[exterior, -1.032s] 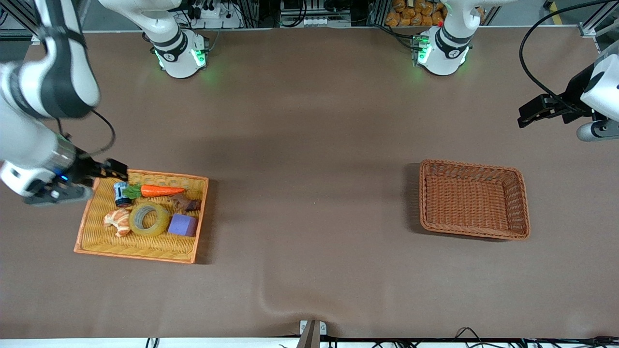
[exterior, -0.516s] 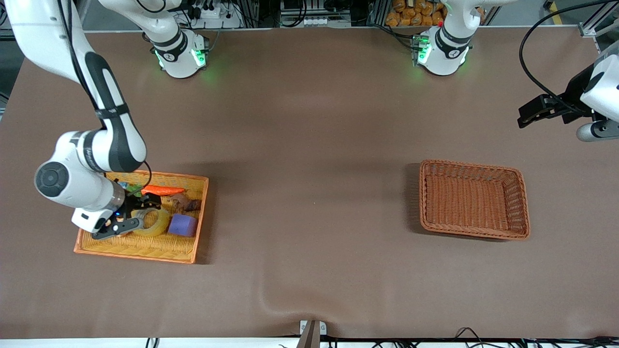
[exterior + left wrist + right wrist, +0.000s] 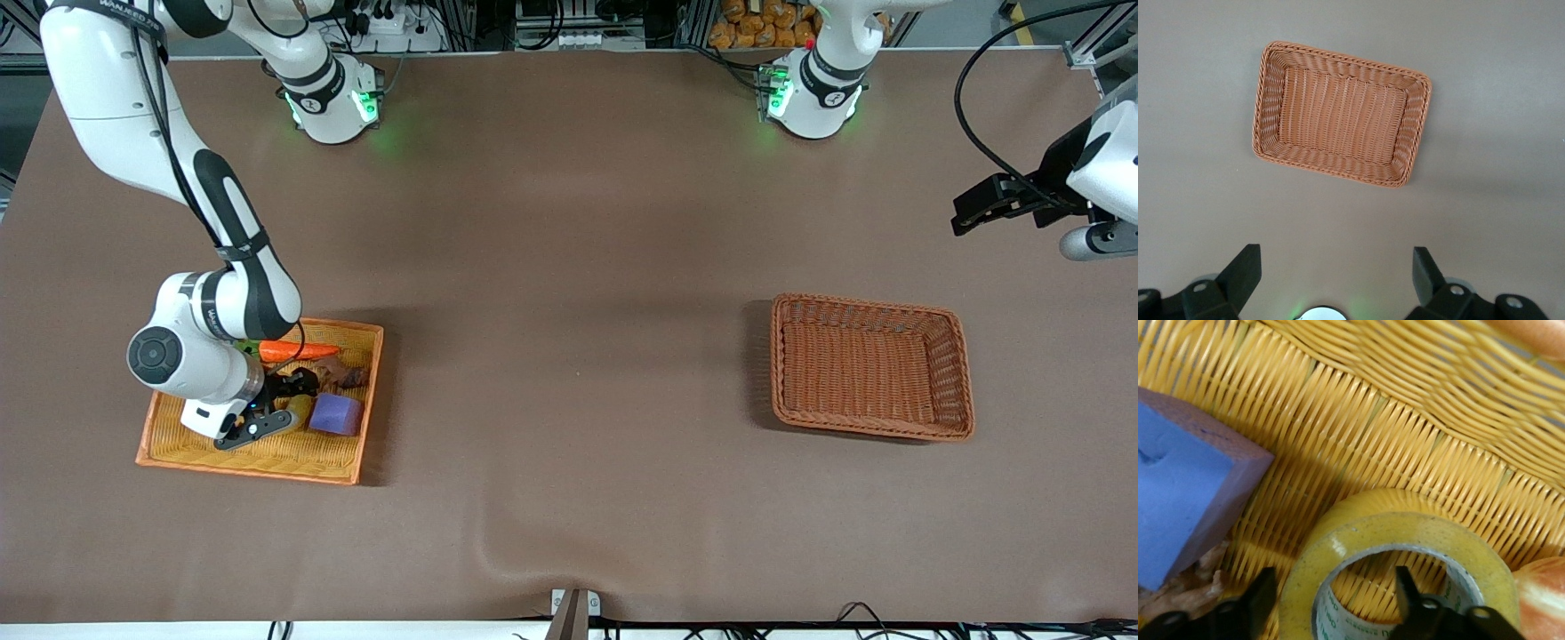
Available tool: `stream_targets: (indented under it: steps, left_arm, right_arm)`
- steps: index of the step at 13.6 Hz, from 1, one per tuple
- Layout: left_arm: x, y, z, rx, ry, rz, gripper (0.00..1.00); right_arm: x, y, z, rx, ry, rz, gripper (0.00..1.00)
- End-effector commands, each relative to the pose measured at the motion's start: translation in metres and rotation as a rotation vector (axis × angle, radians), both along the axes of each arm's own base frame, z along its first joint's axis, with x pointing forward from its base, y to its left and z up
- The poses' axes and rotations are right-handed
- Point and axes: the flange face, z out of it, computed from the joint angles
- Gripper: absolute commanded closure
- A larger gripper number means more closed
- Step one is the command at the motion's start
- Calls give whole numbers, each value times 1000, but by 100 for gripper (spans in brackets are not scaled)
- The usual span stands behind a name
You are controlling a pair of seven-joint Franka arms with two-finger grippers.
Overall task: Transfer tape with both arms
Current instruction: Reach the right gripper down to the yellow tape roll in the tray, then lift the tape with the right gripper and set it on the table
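Brown table (image 3: 569, 267) carrying two baskets. Yellow basket (image 3: 178, 449) holds one tape (image 3: 1405, 540), one carrot (image 3: 298, 351) and one purple block (image 3: 336, 414). Right gripper (image 3: 1335, 600) straddles the tape's wall, jaws not yet tight. Left gripper (image 3: 1331, 270) waits open above the brown basket (image 3: 871, 366).

You see glossy translucent tape (image 3: 1405, 533) on a yellow woven wicker tray (image 3: 1358, 420), a matt foam block (image 3: 1185, 500), a brown wicker basket (image 3: 1271, 127), a matt cloth-like surface (image 3: 569, 267).

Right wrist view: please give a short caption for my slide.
Right hand straddling the tape roll's wall in the yellow tray, beside a purple block.
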Motion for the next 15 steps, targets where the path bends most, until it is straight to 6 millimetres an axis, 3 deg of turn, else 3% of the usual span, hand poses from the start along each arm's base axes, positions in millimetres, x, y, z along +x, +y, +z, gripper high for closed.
stream_targets:
  steps: [1, 3, 5, 8, 9, 11, 13, 15]
  left_arm:
    - [1, 1, 0, -1, -3, -9, 0]
    - [2, 1, -2, 1, 0, -10, 0]
    - [2, 1, -2, 1, 0, -10, 0]
    - [4, 2, -5, 2, 4, -10, 0]
    - [3, 4, -3, 2, 1, -10, 0]
    - [4, 4, -3, 11, 1, -29, 0]
    - [4, 3, -5, 7, 6, -33, 0]
    - [8, 4, -11, 0, 17, -30, 0]
  right_arm:
    - [3, -2, 13, 0, 7, 11, 100]
    - [7, 0, 27, 1, 32, 13, 100]
    - [17, 5, 58, 1, 65, 14, 100]
    - [22, 11, 136, 4, 90, 21, 100]
    - [20, 23, 158, 4, 95, 36, 100]
    - [21, 53, 192, -3, 87, -9, 100]
    - [27, 109, 215, 19, 47, -87, 100]
    - [25, 182, 207, 64, 57, -180, 100]
